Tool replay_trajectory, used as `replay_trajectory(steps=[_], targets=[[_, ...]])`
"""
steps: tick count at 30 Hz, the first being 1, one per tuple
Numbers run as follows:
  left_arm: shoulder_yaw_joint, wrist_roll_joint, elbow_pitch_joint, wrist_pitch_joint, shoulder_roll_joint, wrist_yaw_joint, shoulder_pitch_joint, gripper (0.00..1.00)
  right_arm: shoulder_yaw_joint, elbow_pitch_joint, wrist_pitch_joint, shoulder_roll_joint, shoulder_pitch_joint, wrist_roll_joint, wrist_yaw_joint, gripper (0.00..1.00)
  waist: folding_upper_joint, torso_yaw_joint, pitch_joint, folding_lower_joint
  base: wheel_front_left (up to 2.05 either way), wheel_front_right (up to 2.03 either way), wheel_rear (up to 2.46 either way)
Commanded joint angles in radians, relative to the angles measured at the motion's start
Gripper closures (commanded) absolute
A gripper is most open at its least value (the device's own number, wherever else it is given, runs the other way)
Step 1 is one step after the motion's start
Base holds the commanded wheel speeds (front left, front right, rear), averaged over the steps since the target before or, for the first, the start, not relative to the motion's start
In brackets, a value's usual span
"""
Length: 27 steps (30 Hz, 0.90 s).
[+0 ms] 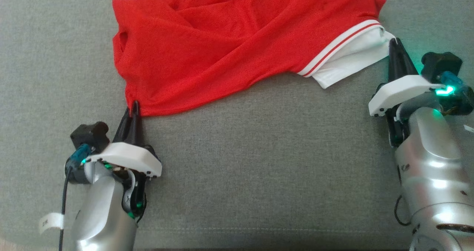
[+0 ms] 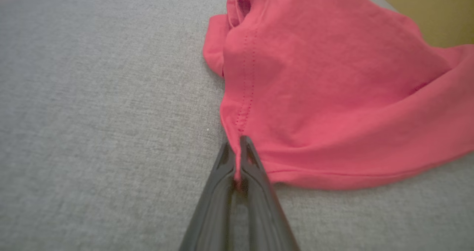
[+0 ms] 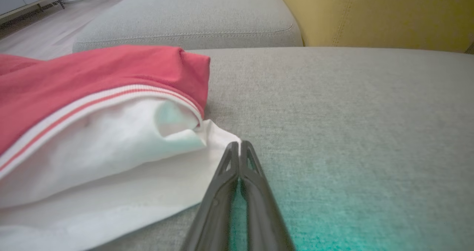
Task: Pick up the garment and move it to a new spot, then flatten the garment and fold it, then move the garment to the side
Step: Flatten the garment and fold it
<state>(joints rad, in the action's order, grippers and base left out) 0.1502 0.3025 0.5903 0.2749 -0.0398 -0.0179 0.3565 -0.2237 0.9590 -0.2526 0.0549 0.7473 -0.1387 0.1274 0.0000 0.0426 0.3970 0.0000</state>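
Nearest the lens, two dark fingers of left gripper [image 2: 237,143], pressed together on the lower red hem corner of the garment [image 1: 207,47], with a sliver of cloth caught between the tips. Lies rumpled and only partly spread on a grey sofa cushion [image 1: 259,151], toward the far side in the head view, strung loosely from one gripper to the other. Red for the most part, with a dotted stitch line [image 2: 247,91] climbing from the pinched corner and a small opening [image 2: 242,4] near the far fold. Toward the robot's right, a striped band [image 1: 340,45] of white and red, then a white panel [image 1: 351,64] spilling out from under it and lying flat on the cushion. Closed as well, right gripper [image 3: 240,144], tips meeting at the very point of that white panel's corner and seemingly nipping it. Behind each gripper, a white wrist housing and a silver forearm: left forearm [image 1: 103,214] at lower left with a dark cable and a small white label [image 1: 50,221], right forearm [image 1: 433,162] at lower right with a green light [image 1: 446,91] tinting the cushion. Further out in the right wrist view, a second grey cushion [image 3: 185,21], a yellow backrest [image 3: 389,14] and a pale floor [image 3: 37,29].
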Motion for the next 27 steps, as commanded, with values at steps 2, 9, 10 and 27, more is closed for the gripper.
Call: replay_trajectory(steps=[2,9,10,27], targets=[[-0.030,-0.001,0.011,-0.013,-0.010,0.001,-0.010,1.00,0.028,-0.043,-0.009,-0.005,-0.007,0.024,0.003,1.00,0.0000,-0.010,-0.016,0.0000,0.00,0.00,0.00],[-0.067,-0.008,-0.092,-0.013,-0.010,-0.018,0.008,1.00,0.094,-0.217,-0.009,-0.005,-0.062,0.217,0.003,1.00,0.0000,-0.042,-0.088,0.0000,0.00,0.00,0.00],[-0.073,-0.014,-0.109,-0.013,-0.012,-0.020,0.015,1.00,0.111,-0.246,-0.009,-0.005,-0.067,0.244,0.003,1.00,0.0000,-0.047,-0.100,0.0000,0.00,0.00,0.00],[-0.164,-0.030,-0.365,-0.144,-0.190,-0.028,0.267,1.00,0.224,-0.610,0.021,0.007,0.067,0.460,0.003,1.00,0.0000,-0.111,-0.321,0.0000,0.00,0.00,0.00]])
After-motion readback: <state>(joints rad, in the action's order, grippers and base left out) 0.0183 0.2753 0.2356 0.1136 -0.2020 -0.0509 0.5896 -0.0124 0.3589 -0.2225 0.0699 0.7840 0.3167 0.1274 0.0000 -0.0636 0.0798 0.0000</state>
